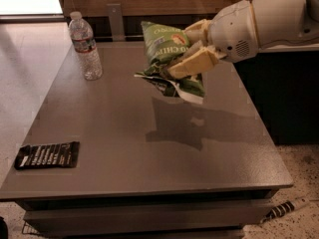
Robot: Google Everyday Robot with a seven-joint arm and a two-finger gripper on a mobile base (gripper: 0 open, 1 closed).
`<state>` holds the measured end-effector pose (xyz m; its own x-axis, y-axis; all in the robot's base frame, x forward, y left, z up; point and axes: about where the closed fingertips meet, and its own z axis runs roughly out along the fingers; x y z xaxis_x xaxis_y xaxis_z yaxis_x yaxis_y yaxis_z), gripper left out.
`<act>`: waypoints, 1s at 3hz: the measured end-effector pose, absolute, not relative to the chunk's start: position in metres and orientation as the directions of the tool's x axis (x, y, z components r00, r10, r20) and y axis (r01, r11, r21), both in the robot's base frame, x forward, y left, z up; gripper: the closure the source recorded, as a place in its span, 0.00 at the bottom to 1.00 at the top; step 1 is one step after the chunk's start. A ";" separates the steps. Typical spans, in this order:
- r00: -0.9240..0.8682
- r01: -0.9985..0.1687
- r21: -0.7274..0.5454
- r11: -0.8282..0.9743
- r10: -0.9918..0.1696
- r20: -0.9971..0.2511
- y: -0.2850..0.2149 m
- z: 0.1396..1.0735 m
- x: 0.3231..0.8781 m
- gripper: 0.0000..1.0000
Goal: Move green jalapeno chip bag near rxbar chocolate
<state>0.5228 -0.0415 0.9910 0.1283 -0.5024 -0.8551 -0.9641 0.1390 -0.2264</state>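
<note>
Arm enters from upper right; gripper (180, 54) is in the air over the far-right part of the table (149, 158), its two tan fingers (192, 63) pinching the chip bag (160, 46) across its crumpled middle. The chip bag hangs tilted and clear of the tabletop, with its shadow on the surface just beneath. The rxbar (47, 155) lies flat at the near-left corner, well apart from the chip bag; a water bottle (84, 46) stands upright at far left.
</note>
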 end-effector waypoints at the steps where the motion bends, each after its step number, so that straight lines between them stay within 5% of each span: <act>1: 0.142 -0.963 -0.240 0.120 -0.528 -0.837 -0.007 0.973 0.496 1.00; 3: 0.163 -0.955 -0.286 0.080 -0.665 -0.729 0.042 0.937 0.477 1.00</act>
<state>0.4773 0.0419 0.9365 0.1625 -0.6650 -0.7289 -0.9548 0.0804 -0.2862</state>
